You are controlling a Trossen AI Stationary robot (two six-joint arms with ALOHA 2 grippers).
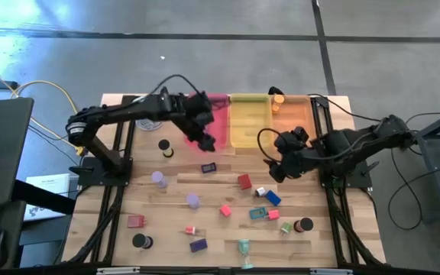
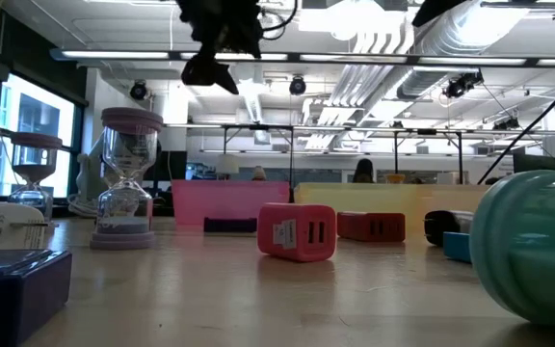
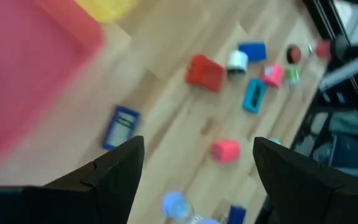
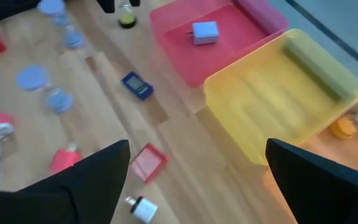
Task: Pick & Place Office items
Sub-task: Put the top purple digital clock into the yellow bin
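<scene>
Several small office items lie scattered on the wooden table (image 1: 228,191): a red block (image 1: 244,181), a pink block (image 1: 225,210), a dark blue block (image 1: 208,167), lavender cylinders (image 1: 159,179) and black discs (image 1: 140,241). One white-and-blue piece (image 4: 205,32) lies inside the pink tray (image 1: 218,114). My left gripper (image 1: 207,141) hangs open above the pink tray's near edge, with nothing between its fingers (image 3: 197,146). My right gripper (image 1: 275,172) hangs open above the table, near the yellow tray (image 1: 249,122), also empty (image 4: 199,149).
Pink, yellow and orange (image 1: 290,114) trays stand side by side at the table's far edge. A round silver-and-white object (image 1: 150,122) sits far left, under my left arm. Two hourglasses (image 2: 128,178) stand mid-table, and a large teal thing (image 2: 538,246) lies near the front edge.
</scene>
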